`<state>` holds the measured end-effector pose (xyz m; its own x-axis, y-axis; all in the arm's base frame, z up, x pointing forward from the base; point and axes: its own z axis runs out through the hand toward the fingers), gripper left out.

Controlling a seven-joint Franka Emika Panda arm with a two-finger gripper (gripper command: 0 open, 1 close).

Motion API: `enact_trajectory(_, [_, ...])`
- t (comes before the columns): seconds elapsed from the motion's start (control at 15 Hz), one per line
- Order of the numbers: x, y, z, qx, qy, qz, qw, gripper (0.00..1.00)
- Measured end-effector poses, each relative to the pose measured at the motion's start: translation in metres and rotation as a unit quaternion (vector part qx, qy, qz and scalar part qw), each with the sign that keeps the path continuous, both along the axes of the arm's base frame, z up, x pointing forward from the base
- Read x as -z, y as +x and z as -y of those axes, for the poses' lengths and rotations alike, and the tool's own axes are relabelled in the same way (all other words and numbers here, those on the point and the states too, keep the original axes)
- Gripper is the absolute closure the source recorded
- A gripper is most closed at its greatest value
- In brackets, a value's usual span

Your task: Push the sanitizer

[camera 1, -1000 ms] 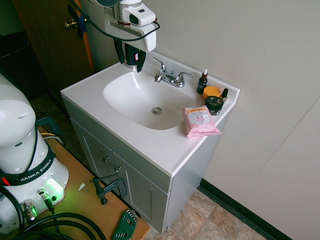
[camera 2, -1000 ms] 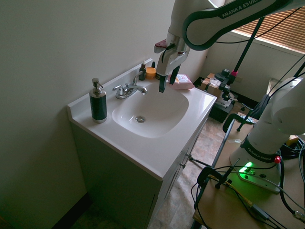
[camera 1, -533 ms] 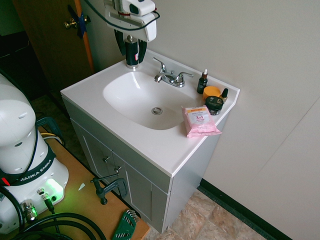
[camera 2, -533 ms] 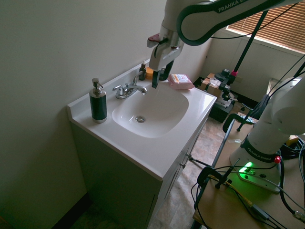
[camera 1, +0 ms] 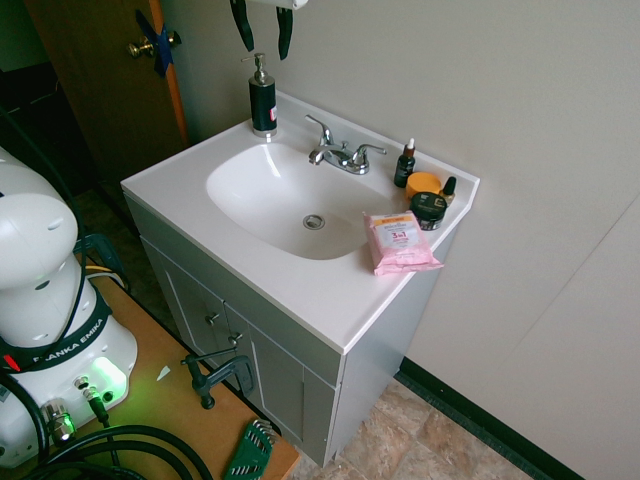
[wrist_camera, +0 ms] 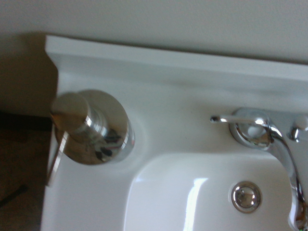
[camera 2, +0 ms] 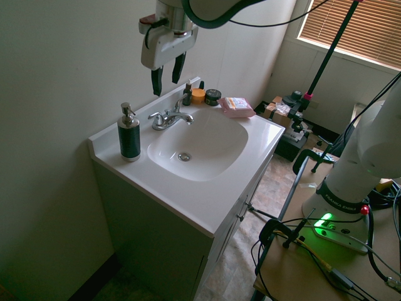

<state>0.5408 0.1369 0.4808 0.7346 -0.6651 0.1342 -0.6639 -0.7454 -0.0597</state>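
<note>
The sanitizer is a slim black pump bottle with a silver head. It stands upright on the back corner of the white vanity, beside the wall and to one side of the faucet. My gripper hangs well above it, open and empty, its two dark fingers pointing down. In the second exterior view the gripper is high up between the sanitizer and the faucet. The wrist view looks straight down on the sanitizer's silver pump head.
A chrome faucet stands behind the basin. At the far corner are a dropper bottle, an orange-lidded jar, a squat black jar and a pink wipes pack. The wall rises right behind the sanitizer.
The gripper rose from low over the basin and moved toward the wall and the sanitizer's corner, staying open. The sanitizer has not moved.
</note>
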Motion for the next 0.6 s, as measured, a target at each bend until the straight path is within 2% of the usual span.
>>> enact_trajectory(0.27, [-0.008,0.025,-0.022,-0.012,-0.005,-0.002,1.0,1.0])
enact_trajectory(0.6, [-0.004,0.038,-0.057,-0.026,-0.007,-0.007,1.0,1.0])
